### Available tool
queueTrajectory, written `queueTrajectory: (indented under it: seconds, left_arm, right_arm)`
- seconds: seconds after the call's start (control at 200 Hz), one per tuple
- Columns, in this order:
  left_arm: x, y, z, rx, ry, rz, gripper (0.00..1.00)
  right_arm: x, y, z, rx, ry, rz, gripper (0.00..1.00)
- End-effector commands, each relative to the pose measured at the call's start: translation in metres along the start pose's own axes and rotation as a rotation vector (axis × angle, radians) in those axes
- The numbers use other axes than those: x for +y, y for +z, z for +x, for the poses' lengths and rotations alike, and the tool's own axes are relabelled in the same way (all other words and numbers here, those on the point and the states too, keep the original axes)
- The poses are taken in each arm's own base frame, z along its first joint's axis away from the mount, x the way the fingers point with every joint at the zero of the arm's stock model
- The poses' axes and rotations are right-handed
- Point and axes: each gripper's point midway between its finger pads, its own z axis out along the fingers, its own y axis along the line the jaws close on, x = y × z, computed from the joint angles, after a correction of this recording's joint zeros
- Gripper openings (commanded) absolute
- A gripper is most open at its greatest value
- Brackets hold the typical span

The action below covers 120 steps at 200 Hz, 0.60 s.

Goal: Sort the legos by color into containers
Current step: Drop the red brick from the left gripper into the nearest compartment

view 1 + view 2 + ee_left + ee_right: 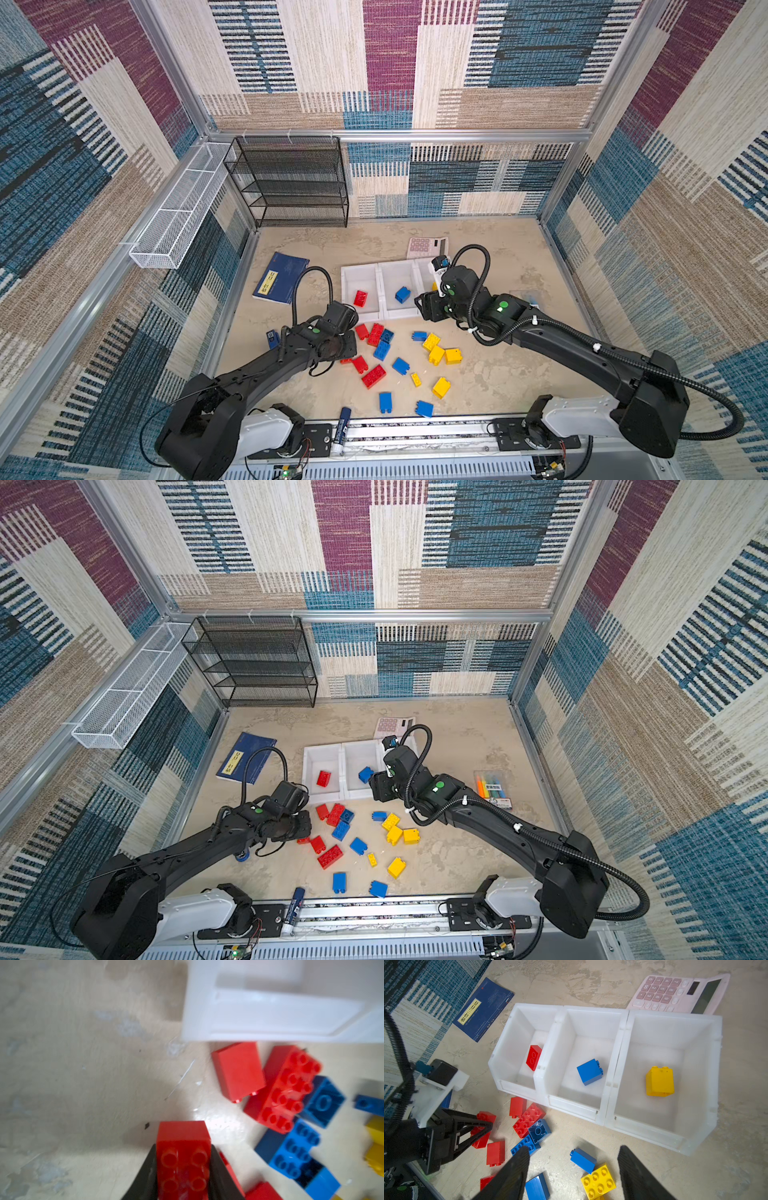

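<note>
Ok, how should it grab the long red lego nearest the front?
From straight above, pinching the long red lego across its narrow width, on the two long smooth sides. It lies flat, studs up, and those sides look clear, while a smaller red lego sits close to one end.

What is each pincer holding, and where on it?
Left pincer grips a red four-stud lego by its two opposite side walls. Right pincer is open, holding nothing.
</note>
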Motion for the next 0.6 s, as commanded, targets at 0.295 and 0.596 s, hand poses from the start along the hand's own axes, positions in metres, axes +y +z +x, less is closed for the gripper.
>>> queueTrajectory:
  seconds: [0.295,0.596]
  left_arm:
    - [-0.069,-0.015,-0.107,-0.176,0.128,0.123,0.26]
    - [-0.078,0.024,-0.154,-0.131,0.128,0.113,0.26]
  right_arm:
    - [-0.007,-0.016,-0.005,-0.035,0.037,0.028,0.69]
    - [-0.019,-0.041,-0.002,-0.073,0.097,0.054,0.68]
